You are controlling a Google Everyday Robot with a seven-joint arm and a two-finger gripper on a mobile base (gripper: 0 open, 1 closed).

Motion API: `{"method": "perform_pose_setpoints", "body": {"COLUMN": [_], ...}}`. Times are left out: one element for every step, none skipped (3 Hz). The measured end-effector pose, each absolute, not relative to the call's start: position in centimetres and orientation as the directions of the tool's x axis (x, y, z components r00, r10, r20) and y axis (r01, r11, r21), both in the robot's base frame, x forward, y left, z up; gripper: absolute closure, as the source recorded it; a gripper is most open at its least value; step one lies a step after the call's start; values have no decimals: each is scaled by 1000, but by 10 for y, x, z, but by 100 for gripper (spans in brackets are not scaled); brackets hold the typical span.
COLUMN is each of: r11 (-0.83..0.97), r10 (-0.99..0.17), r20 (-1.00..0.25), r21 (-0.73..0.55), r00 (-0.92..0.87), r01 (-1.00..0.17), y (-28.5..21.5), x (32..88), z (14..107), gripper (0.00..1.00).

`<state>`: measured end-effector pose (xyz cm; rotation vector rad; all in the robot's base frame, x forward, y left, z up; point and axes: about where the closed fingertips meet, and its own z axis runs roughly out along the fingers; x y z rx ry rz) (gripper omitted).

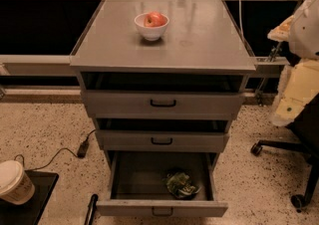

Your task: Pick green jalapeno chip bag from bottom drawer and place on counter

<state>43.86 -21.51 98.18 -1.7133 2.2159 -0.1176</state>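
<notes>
Crumpled green jalapeno chip bag (181, 185) lies in open bottom drawer (130, 208).

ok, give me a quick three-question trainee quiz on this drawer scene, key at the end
1. True or false: the green jalapeno chip bag lies inside the open bottom drawer.
2. What sits in the white bowl on the counter? A) a red apple B) a paper cup C) nothing
3. Short answer: where is the gripper?

Key: 1 true. 2 A. 3 The gripper is at the right edge of the view, beside the counter top; nothing touches the bag.
</notes>
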Motion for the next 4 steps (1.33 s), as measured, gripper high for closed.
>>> {"method": "perform_pose_setpoints", "body": {"r11": [271, 217, 94, -22], "r10": [-953, -950, -904, -812], "r20": [-212, -271, -426, -581], "r21": [-267, -210, -107, -64], "r00": [-217, -157, -40, 55], "r01": [-925, -953, -990, -998], "y": [-215, -203, -167, -87], "x": [439, 433, 419, 403], "z": [982, 959, 888, 825], "gripper": [0, 0, 0, 0]}}
